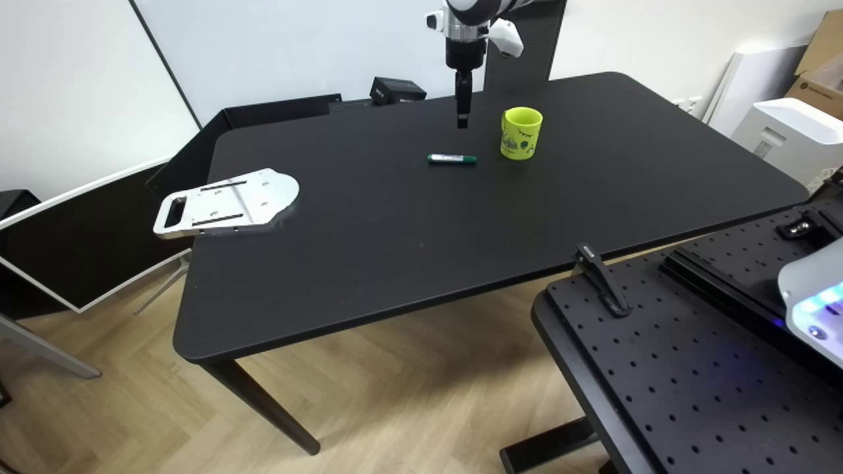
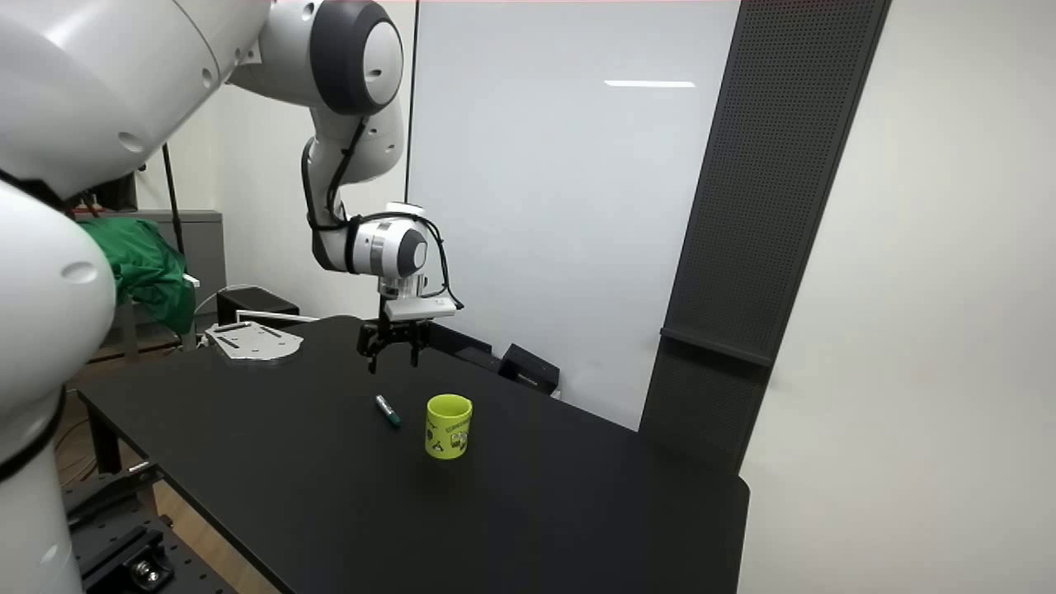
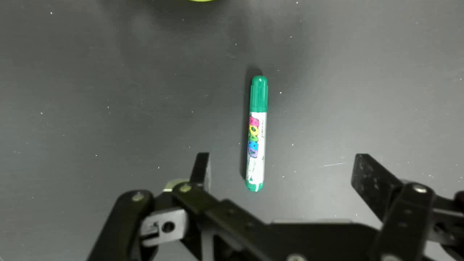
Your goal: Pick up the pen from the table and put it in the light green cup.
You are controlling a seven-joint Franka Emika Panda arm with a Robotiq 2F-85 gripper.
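The pen is a green marker with a white label. It lies flat on the black table [image 1: 369,263] in both exterior views [image 1: 452,158] [image 2: 388,411] and mid-frame in the wrist view [image 3: 257,137]. The light green cup [image 1: 520,135] stands upright beside the pen's capped end; it also shows in an exterior view [image 2: 448,429], and only a sliver of its rim shows at the wrist view's top edge [image 3: 201,0]. My gripper [image 2: 393,363] is open and empty, above the table. In the wrist view [image 3: 281,163] the pen's lower end appears between the fingers, nearer the left finger.
A silver slotted plate [image 1: 230,201] lies over the table's edge. A black box [image 1: 397,91] is behind the table's back edge, by the whiteboard. A black perforated board [image 1: 691,368] with a clamp adjoins the table's near side. The robot's base and upper arm [image 2: 49,289] stand nearby.
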